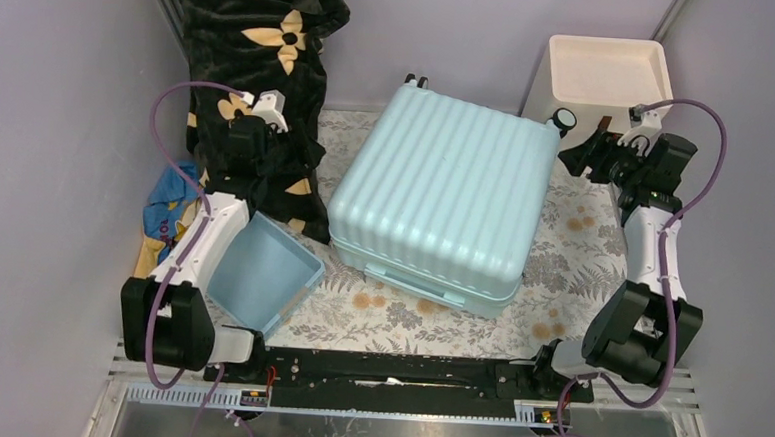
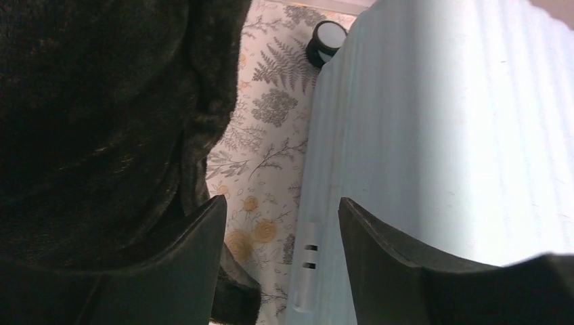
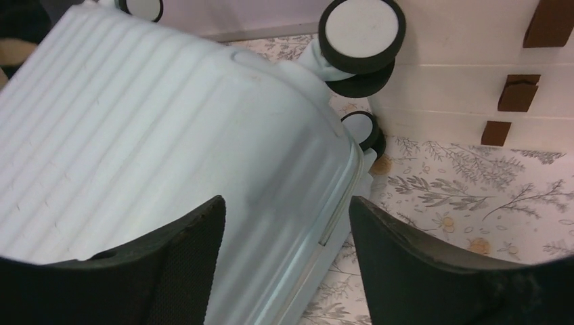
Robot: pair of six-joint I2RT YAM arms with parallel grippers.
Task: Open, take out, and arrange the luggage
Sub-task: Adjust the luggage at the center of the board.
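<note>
- So, barely started by the look of it: the luggage [image 1: 435, 196] lies flat and shut in the middle of the floral tablecloth [image 1: 572, 248], ribbed shell up, both halves together.
- Its wheels [image 3: 362, 27] point to the far side, the right-hand ones just beside the cream drawer unit [image 1: 606, 75].
- Left gripper [image 2: 281, 203] hangs at the case's left edge, jaws apart, nothing between them but the seam line and some cloth below. Black flowered blanket [image 1: 263, 32] sits right next to it.
- Right gripper [image 3: 285, 201] hovers over the far right corner near the wheels, jaws also spread, holding nothing.
- Neither pincer seems to touch the shell, though it's hard to say from these angles.
- Small blue basket [image 1: 265, 272] sits tipped by the left arm, near the case's front left corner.
- Done: nothing visible. Left: find the zip or latch, lift the lid, pull out whatever's inside (hidden for now), lay it out.
</note>
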